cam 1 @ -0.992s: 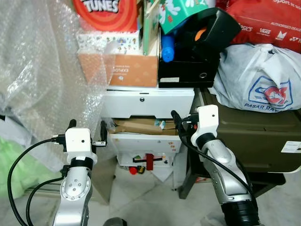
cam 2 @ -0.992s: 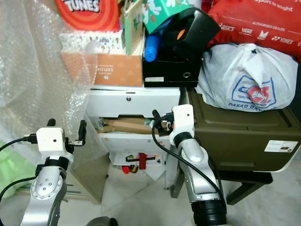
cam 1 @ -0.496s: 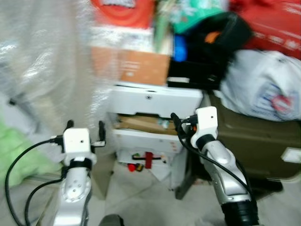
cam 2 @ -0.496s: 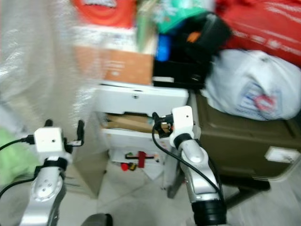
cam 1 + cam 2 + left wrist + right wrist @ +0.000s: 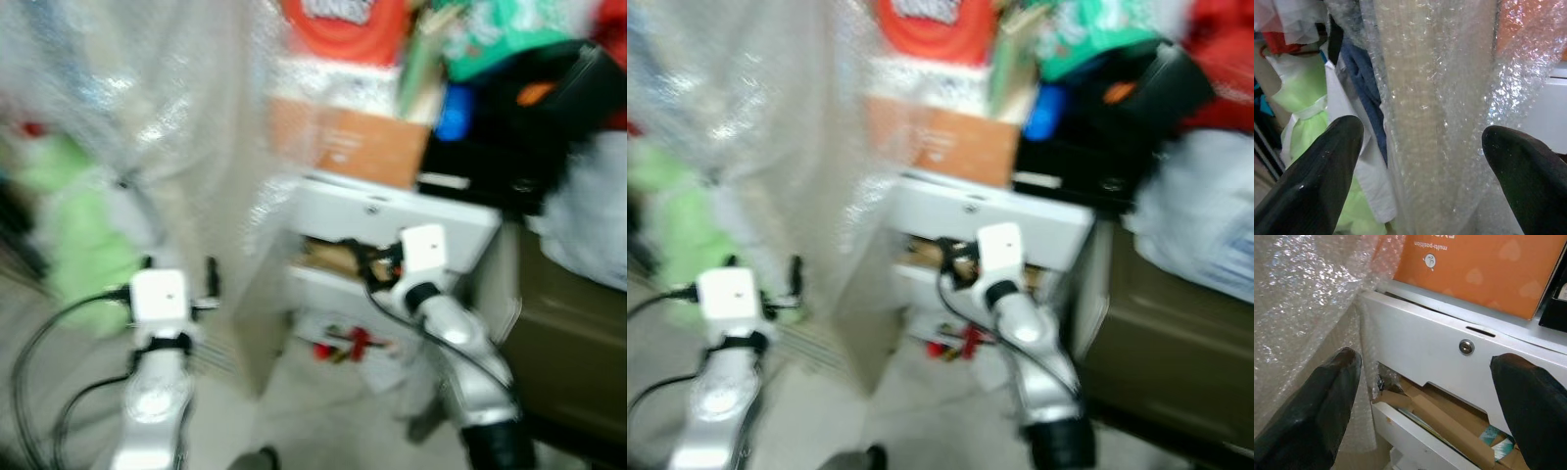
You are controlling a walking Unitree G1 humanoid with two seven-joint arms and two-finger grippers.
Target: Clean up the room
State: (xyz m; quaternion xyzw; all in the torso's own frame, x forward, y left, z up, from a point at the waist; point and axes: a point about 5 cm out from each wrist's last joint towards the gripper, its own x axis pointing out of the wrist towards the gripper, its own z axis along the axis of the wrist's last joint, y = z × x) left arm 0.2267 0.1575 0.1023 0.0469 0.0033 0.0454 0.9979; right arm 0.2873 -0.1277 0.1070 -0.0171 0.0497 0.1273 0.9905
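With nothing picked up yet, we hold our left gripper (image 5: 1420, 161) spread wide and empty before the bubble wrap (image 5: 1440, 98) at centre frame, and our right gripper (image 5: 1425, 396), equally parted, faces the white drawer unit (image 5: 1425, 347) stuffed with cardboard (image 5: 1444, 418).

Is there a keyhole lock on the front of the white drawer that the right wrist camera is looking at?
Yes. The right wrist view shows a small round metal lock on the white drawer front, just below the orange box.
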